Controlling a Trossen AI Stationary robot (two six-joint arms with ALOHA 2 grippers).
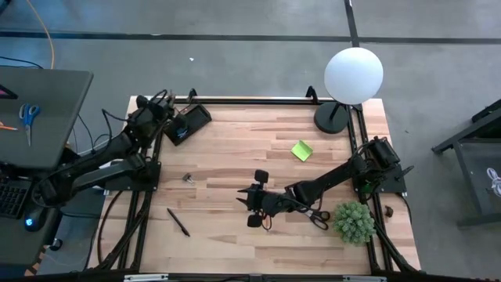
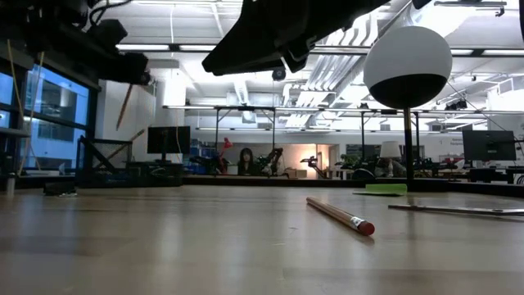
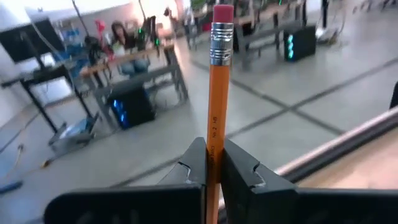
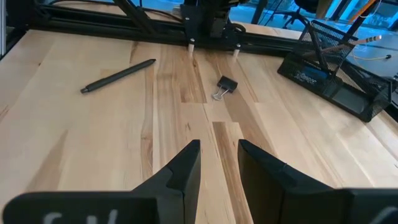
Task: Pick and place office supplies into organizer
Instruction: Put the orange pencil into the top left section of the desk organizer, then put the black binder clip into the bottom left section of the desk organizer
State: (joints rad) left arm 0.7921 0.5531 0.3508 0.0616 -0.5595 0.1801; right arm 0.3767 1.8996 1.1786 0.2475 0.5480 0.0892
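An orange pencil (image 3: 214,93) with a pink eraser is held in my shut left gripper (image 3: 211,171), which hovers at the table's far left corner (image 1: 163,102), beside the black mesh organizer (image 1: 188,124). My right gripper (image 4: 219,155) stands open over the middle of the table (image 1: 254,200), with nothing between its fingers. Lying on the wood are a black pen (image 4: 118,76), a binder clip (image 4: 225,86), a lime-green sticky pad (image 1: 301,150), black-handled scissors (image 1: 317,216) and another pencil (image 2: 340,215). The organizer (image 4: 336,74) holds a pencil. My left gripper pinches the pencil's shaft (image 3: 214,140) between its two fingers, some way below the metal band. The fingers point roughly level and lie across the pencil. The pencil stands up out of the hold, eraser end (image 3: 222,15) uppermost, clear of the table.
A white globe lamp (image 1: 352,74) on a round black base (image 1: 333,117) stands at the far right. A green bushy plant (image 1: 354,222) sits near the right edge, next to the scissors. A laptop (image 1: 39,110) lies off the table's left side. People sit in the room beyond.
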